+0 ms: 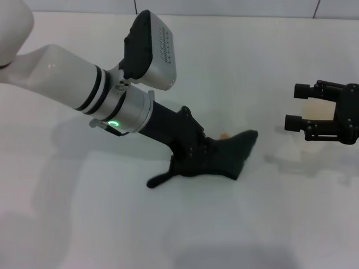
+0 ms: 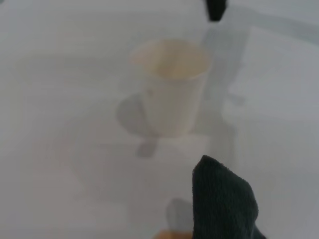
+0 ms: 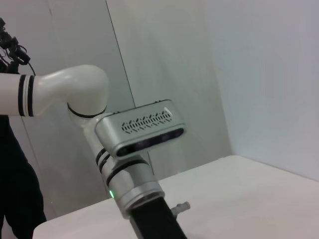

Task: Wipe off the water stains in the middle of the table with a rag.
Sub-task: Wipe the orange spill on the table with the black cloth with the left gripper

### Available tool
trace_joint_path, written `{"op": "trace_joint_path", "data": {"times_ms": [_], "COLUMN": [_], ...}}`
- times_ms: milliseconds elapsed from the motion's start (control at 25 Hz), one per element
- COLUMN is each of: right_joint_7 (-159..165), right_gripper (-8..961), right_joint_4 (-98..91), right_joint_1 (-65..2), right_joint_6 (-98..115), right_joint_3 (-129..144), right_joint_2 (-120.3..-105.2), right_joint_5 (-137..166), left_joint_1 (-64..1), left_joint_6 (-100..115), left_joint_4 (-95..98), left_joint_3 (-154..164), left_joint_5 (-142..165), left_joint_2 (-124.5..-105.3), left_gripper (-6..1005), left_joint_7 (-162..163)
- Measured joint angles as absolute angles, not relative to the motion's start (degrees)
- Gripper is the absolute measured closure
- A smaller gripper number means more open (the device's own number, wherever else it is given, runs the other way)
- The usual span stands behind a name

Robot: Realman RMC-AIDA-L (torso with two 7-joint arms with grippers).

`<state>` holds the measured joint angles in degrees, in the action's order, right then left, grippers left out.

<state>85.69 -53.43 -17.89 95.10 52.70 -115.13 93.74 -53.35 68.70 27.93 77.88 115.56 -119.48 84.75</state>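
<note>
Pressing rag [image 1: 224,157] flat on bench [image 1: 269,224] with left end effector [image 1: 193,159] clamped on it, sweeping over stain [image 1: 224,136]; right end effector [image 1: 300,106] idling, fingers spread.

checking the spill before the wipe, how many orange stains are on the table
1 visible. The water stain lies mid-table, showing at the far edge of the rag pressed down by the left end effector. The rag may hide more of it. The right end effector hovers off to the right.
</note>
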Motion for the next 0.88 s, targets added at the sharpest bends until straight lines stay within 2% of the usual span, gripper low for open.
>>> {"op": "trace_joint_path", "data": {"times_ms": [880], "right_joint_7": [85.90], "right_gripper": [111], "right_joint_4": [-53.12], "right_joint_1": [-17.82], "right_joint_6": [95.43], "right_joint_3": [53.44], "right_joint_2": [-115.14], "right_joint_5": [93.60], "left_joint_1": [-53.37], "left_joint_6": [56.91], "left_joint_4": [27.86], "left_joint_3": [80.44], "left_joint_5": [119.10], "left_joint_2": [-119.12], "left_gripper": [911], "left_joint_7": [85.85]}}
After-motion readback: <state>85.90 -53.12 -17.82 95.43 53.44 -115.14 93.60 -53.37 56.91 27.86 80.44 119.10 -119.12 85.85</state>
